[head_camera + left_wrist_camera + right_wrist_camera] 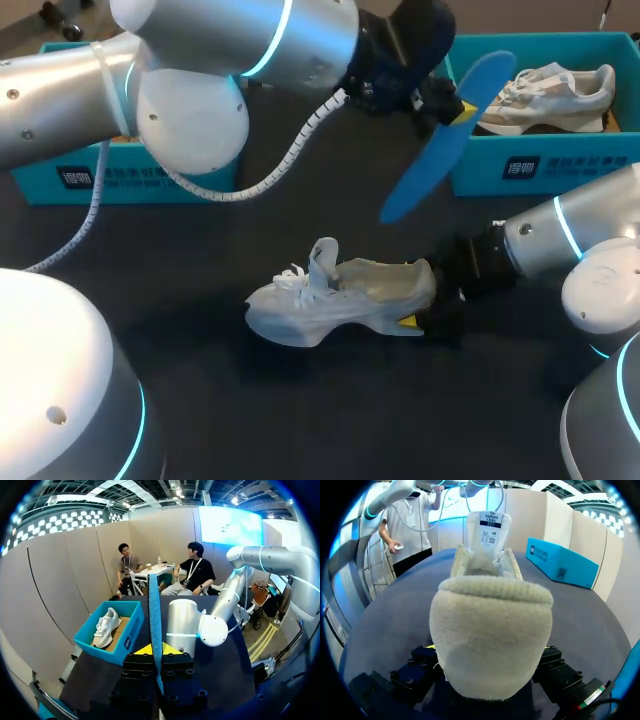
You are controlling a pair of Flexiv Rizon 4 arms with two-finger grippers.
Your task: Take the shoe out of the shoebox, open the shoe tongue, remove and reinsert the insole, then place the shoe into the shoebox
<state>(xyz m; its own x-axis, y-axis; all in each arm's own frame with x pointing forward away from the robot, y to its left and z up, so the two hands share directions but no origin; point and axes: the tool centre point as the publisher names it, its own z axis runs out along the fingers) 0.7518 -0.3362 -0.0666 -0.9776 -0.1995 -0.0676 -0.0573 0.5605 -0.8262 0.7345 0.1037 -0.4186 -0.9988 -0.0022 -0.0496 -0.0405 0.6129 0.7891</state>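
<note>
Here, the left gripper (pixel 462 108) hangs above the dark table (pixel 230 420), its yellow tips pressed together on one end of a flat blue insole (pixel 440 150). The insole is a long, rounded paddle shape that slants down from the fingers. The left wrist view shows it edge-on as a thin strip between them.

Lower down, the right gripper (pixel 425 320) slants down toward the tabletop, its fingers clamped on either side of the heel of the shoe (pixel 330 300). This pale grey-white trainer stands on its chunky sole in the middle of the table with its white laces loosened. Its tongue (pixel 323 260) is pulled upright, and its heel collar looks soft and fleecy.

Behind it, a teal cardboard shoebox (pixel 540 165) holds a second pale trainer (pixel 550 90), and another teal box (pixel 130 175) sits at the far left.
</note>
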